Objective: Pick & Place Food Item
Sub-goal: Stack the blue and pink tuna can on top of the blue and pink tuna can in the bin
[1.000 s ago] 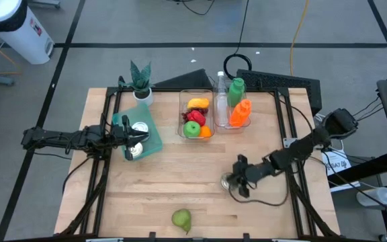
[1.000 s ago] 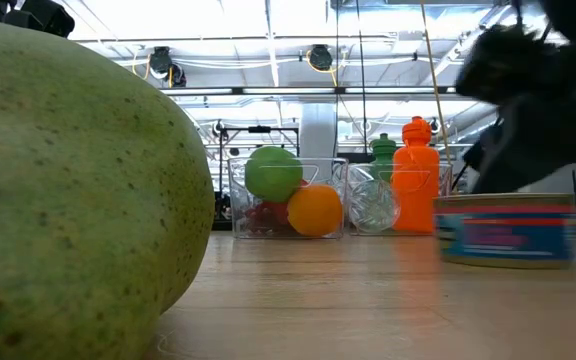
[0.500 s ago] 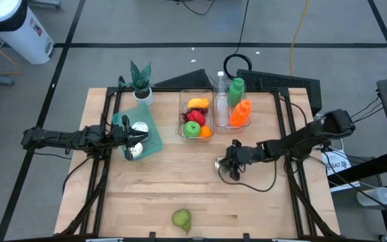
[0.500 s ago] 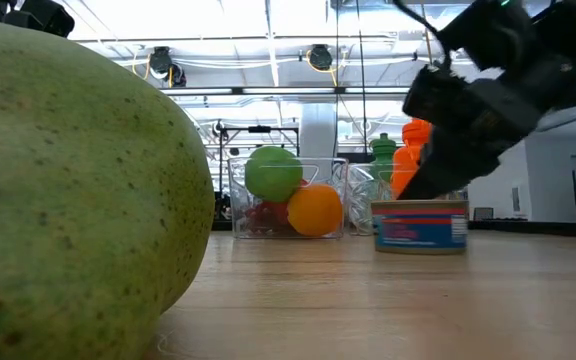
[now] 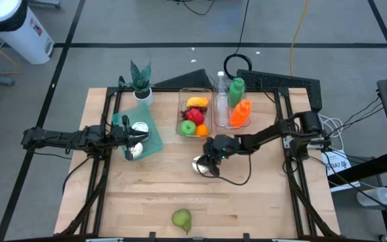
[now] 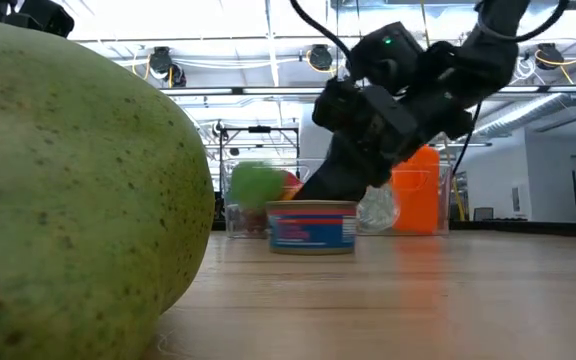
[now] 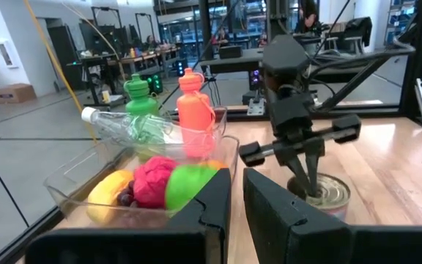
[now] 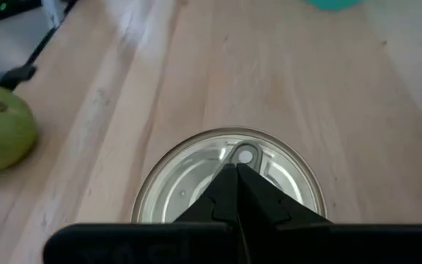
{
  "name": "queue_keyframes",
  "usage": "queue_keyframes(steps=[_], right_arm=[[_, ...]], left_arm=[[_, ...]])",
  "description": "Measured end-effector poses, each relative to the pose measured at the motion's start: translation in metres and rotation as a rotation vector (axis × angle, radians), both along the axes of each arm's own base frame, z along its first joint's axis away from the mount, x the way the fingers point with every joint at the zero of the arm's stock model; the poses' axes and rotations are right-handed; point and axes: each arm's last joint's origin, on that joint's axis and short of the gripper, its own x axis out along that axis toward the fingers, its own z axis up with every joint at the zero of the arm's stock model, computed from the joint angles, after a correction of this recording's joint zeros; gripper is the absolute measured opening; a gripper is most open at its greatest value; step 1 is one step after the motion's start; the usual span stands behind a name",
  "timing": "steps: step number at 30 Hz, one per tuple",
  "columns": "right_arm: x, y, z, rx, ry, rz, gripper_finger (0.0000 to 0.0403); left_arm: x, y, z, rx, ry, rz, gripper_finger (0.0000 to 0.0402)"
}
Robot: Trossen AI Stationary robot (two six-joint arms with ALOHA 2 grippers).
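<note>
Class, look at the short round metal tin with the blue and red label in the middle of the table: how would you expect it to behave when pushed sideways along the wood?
The short round metal tin sits flat and squat, so it probably slides rather than tips. Its rigid walls likely won't dent. The right gripper, jaws shut on its lid, might slip off the smooth metal.

High view: overhead, straight down, whole table (image 5: 261, 202). Low view: at tabletop level, lens almost against the pear (image 6: 68, 190), facing across to the can (image 6: 312, 226) and bins (image 6: 408, 200). Left wrist view: level, facing can and bins. Right wrist view: close, steeply down onto can. All four share the can.
</note>
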Motion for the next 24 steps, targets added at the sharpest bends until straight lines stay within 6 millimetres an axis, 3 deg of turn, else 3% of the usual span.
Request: queue_keyframes(steps=[6, 18, 21, 24], right_arm=[[0.022, -0.003, 0.023, -0.035, 0.024, 0.053, 0.0000], [0.023, 0.020, 0.028, -0.074, 0.004, 0.139, 0.0000], [0.019, 0.028, 0.045, -0.090, -0.048, 0.175, 0.0000], [0.011, 0.038, 0.075, -0.142, -0.144, 0.200, 0.0000]], left_arm=[[0.000, 0.000, -0.001, 0.004, 0.009, 0.000, 0.0049], [0.000, 0.000, -0.001, 0.000, 0.007, -0.001, 0.0049], [0.000, 0.000, -0.001, 0.000, 0.007, -0.001, 0.0049], [0.000, 0.000, 0.000, 0.001, 0.005, -0.001, 0.0049]])
